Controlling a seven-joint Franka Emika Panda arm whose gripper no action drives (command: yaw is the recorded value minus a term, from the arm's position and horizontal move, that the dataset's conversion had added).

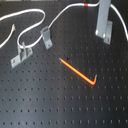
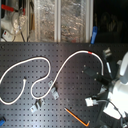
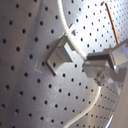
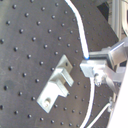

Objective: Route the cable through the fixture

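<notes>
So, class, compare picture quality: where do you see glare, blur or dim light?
First wrist view: no strong glare, the pegboard is dull dark grey around the bracket. Second wrist view: the gripper is soft and blurred. Second exterior view: dim and grainy, though the white cable stands out. First exterior view: evenly lit, slightly soft.

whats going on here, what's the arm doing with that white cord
A single robot arm is working over a black pegboard, its pincer apparently pinching the cable beside a small metal fixture. Two fixtures stand near a cable loop, and an orange rod lies unused.
</notes>
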